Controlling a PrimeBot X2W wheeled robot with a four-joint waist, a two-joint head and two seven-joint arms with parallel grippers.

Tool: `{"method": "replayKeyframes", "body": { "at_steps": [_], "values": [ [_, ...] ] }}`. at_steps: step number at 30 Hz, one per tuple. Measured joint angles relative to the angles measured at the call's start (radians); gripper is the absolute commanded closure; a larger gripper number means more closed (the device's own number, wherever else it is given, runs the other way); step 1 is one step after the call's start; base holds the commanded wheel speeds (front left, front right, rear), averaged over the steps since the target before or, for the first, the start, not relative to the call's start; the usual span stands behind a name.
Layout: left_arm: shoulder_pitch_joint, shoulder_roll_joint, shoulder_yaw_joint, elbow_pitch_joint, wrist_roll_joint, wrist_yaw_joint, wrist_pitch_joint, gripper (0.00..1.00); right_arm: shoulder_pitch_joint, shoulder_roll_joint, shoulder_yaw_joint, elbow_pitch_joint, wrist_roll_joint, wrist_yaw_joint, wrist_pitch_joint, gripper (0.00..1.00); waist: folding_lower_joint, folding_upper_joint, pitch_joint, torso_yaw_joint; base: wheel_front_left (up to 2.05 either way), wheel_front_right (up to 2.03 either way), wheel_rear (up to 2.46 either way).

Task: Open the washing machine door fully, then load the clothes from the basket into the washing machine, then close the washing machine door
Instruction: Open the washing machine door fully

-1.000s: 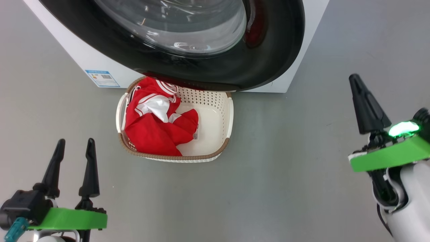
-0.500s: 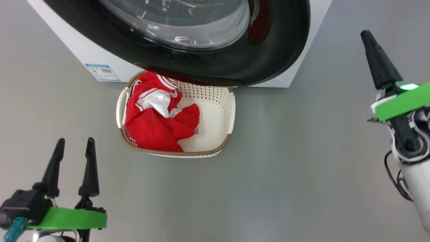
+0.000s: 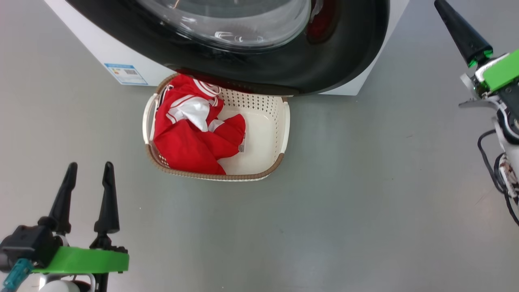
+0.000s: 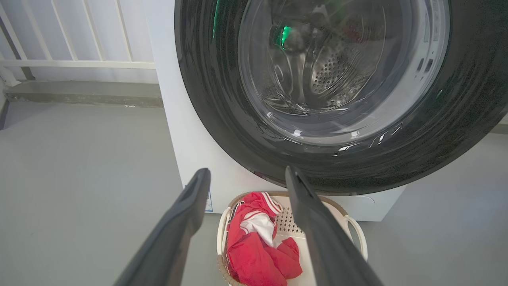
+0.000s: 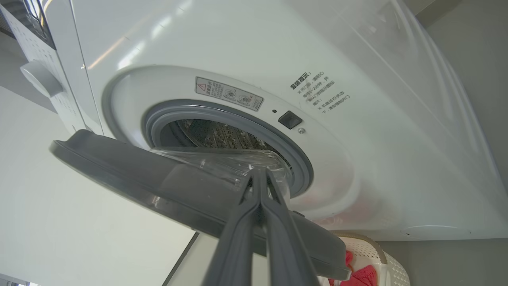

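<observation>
Since the earlier frame our right gripper (image 3: 442,6) has climbed to the upper right of the head view. Its fingers are pressed together and point at the inner face of the washing machine door (image 3: 336,61), which stands part open above the basket (image 3: 285,121). We find the clothes (image 3: 190,142) in the basket's left half, before the washing machine (image 3: 89,44). Our left gripper (image 3: 90,166) hangs low, spread and empty.

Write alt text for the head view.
A cream basket of red clothes sits on a grey floor, its far edge under a washing machine's round black door. The open left gripper is lower left; the shut right gripper, upper right.
</observation>
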Motion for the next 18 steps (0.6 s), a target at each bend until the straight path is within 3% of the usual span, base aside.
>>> {"method": "replayKeyframes", "body": {
  "at_steps": [18],
  "values": [
    [-0.034,-0.004,-0.004,-0.002,0.000,0.000,0.000,0.00,-0.194,0.031,0.021,0.184,0.095,0.000,0.191,1.00,0.0000,0.0000,0.045,0.031,0.00,0.00,0.00]
  ]
}}
